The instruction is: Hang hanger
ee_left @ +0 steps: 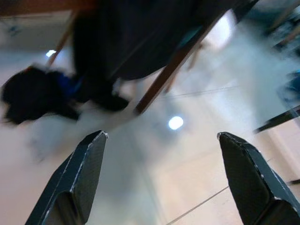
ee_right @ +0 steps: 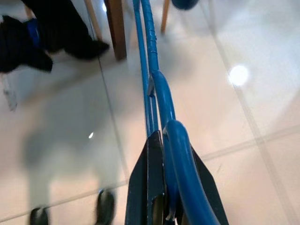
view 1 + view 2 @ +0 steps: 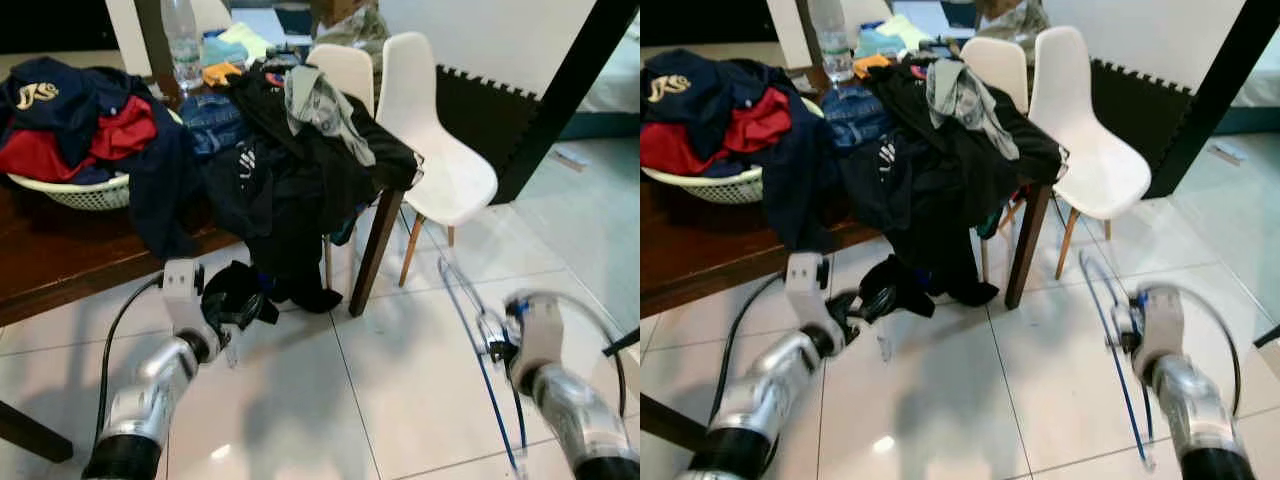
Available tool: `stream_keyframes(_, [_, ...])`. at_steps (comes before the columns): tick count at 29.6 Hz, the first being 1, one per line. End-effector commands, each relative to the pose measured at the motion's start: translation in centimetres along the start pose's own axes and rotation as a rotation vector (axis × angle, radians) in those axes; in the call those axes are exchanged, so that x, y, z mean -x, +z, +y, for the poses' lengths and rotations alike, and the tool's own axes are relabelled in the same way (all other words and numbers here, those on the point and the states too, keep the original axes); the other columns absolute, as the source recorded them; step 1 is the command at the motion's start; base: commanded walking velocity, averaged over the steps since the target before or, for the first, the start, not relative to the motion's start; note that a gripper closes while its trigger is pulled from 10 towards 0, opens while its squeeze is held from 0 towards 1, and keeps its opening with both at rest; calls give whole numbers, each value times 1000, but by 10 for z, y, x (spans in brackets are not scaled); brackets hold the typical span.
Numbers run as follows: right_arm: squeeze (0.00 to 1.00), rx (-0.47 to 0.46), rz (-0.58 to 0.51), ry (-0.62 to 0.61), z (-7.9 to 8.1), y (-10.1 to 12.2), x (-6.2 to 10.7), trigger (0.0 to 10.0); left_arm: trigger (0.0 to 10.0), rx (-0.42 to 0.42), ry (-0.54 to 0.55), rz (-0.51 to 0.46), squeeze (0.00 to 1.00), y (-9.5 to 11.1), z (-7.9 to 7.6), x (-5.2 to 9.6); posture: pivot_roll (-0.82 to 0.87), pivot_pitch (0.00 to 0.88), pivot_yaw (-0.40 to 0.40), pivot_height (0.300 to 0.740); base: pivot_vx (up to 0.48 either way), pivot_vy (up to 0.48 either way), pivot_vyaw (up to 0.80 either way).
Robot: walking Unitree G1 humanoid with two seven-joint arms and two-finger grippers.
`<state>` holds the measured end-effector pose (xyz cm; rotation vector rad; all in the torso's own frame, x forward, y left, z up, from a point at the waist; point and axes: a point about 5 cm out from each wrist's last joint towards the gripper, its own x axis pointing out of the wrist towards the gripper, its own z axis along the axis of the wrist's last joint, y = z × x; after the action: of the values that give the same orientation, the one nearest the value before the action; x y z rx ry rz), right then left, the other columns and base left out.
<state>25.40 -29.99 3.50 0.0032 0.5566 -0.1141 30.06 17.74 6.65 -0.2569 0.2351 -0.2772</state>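
A blue hanger (image 3: 462, 305) runs low over the tiled floor on my right, and its thick blue bars (image 2: 152, 70) stretch away from the wrist camera. My right gripper (image 2: 161, 140) is shut on the hanger's curved part, out in front of my right arm (image 3: 545, 375). My left gripper (image 1: 164, 187) is open with nothing between its black fingers (image 1: 82, 173). It hovers low beside a black garment (image 3: 240, 290) lying on the floor under the table edge.
A dark wooden table (image 3: 50, 255) carries a heap of dark clothes (image 3: 300, 150), a white laundry basket (image 3: 85, 190) of red and navy garments, and a water bottle (image 3: 182, 40). Its leg (image 3: 375, 250) stands ahead. Two white chairs (image 3: 440, 150) and a slanted black post (image 3: 560, 100) stand to the right.
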Motion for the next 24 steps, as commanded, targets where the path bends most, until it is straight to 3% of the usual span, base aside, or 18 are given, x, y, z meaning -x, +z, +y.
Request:
stream_keyframes(1, [0,-69,-24,2,-2,-13,5,10000,10000,-65,50,37,0,-11,7,9,77,95,-42,740,0,0,0])
stream_keyframes(2, [0,-69,-24,2,-2,-13,5,10000,10000,-65,50,37,0,-11,7,9,77,95,-42,740,0,0,0])
stream_keyframes(4, [0,-179,-38,6,-1,-32,11,10000,10000,-104,96,69,0,-24,13,18,86,86,-43,740,0,0,0])
stream_keyframes(7, [0,-244,-58,14,-2,-48,18,10000,10000,-97,147,92,0,-38,21,29,90,65,-39,740,0,0,0])
stream_keyframes(9, [0,-258,-62,16,-2,-53,21,10000,10000,-94,161,99,0,-42,23,32,90,65,-39,740,0,0,0])
stream_keyframes(11, [0,-312,-64,9,-2,-69,28,10000,10000,-71,189,135,0,-60,29,42,86,64,-35,740,0,0,0])
stream_keyframes(14, [0,-312,-64,9,-2,-69,28,10000,10000,-71,189,135,0,-60,29,42,86,64,-35,740,0,0,0])
stream_keyframes(16, [0,-396,-136,30,-2,-68,32,10000,10000,24,214,132,0,-70,32,46,81,70,-31,740,0,0,0])
stream_keyframes(19, [0,-429,-159,44,-2,-65,31,10000,10000,92,205,109,0,-70,32,44,88,66,-35,740,0,0,0])
stream_keyframes(21, [0,-447,-165,77,-1,-62,27,10000,10000,264,164,68,0,-69,32,40,86,61,-38,740,0,0,0])
stream_keyframes(24, [0,-458,-152,77,-2,-61,22,10000,10000,253,166,58,0,-64,35,35,78,41,-42,740,0,0,0])
